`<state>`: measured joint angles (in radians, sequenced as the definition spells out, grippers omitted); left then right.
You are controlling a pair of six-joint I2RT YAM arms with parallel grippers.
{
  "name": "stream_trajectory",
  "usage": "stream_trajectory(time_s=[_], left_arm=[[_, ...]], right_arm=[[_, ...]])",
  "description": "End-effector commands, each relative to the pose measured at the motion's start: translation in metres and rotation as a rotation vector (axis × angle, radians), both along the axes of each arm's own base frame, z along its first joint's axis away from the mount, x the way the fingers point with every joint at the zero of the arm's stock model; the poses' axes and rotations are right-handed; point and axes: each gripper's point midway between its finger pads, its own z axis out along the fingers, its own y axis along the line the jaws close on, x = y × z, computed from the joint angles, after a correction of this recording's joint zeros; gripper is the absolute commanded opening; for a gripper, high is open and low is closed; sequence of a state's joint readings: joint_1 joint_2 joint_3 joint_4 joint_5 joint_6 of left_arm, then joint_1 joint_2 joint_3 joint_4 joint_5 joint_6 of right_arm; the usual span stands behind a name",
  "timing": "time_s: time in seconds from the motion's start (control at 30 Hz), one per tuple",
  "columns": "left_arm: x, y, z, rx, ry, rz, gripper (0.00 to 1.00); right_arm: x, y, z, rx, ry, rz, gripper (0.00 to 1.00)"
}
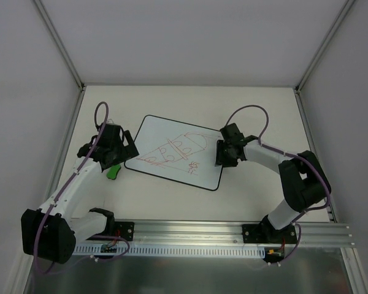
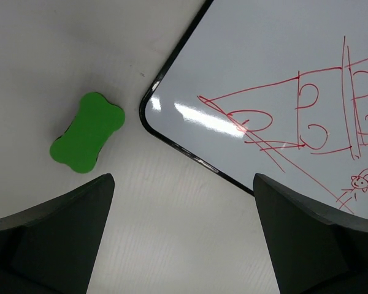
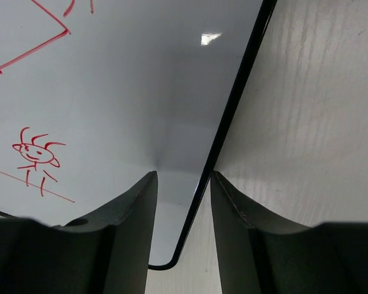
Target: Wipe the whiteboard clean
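The whiteboard [image 1: 165,138] lies flat and askew mid-table, with red scribbles [image 1: 178,151] on it. It also shows in the left wrist view [image 2: 282,61] and the right wrist view [image 3: 110,79]. A green eraser [image 1: 114,172] lies on the table just off the board's near-left corner, also seen in the left wrist view [image 2: 87,131]. My left gripper [image 1: 124,153] is open and empty, hovering over bare table between eraser and board corner [image 2: 184,177]. My right gripper [image 1: 222,153] sits at the board's right edge, jaws narrowly apart and straddling the black border [image 3: 183,174], one finger on the board, one over the table.
White enclosure walls with metal frame posts [image 1: 61,46] ring the table. A metal rail [image 1: 190,231] carrying both arm bases runs along the near edge. Bare table lies behind and in front of the board.
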<state>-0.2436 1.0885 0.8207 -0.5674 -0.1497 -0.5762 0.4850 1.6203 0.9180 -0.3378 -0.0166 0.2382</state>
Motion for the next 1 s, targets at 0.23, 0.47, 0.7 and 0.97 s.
stream_trajectory(time_s=[0.23, 0.47, 0.7, 0.97], left_arm=[[-0.004, 0.040, 0.008, 0.127, 0.016, 0.037, 0.99], [-0.006, 0.058, -0.003, 0.153, 0.068, 0.079, 0.99], [-0.008, 0.069, -0.019, 0.192, 0.136, 0.094, 0.99], [0.002, 0.071, -0.034, 0.182, 0.222, 0.067, 0.99]], right_arm=[[-0.016, -0.037, -0.021, -0.192, -0.020, -0.227, 0.27], [-0.040, -0.042, -0.038, -0.189, 0.080, -0.226, 0.12], [-0.060, -0.046, -0.027, -0.152, 0.089, -0.229, 0.06], [-0.092, -0.081, -0.017, -0.250, 0.091, -0.219, 0.05]])
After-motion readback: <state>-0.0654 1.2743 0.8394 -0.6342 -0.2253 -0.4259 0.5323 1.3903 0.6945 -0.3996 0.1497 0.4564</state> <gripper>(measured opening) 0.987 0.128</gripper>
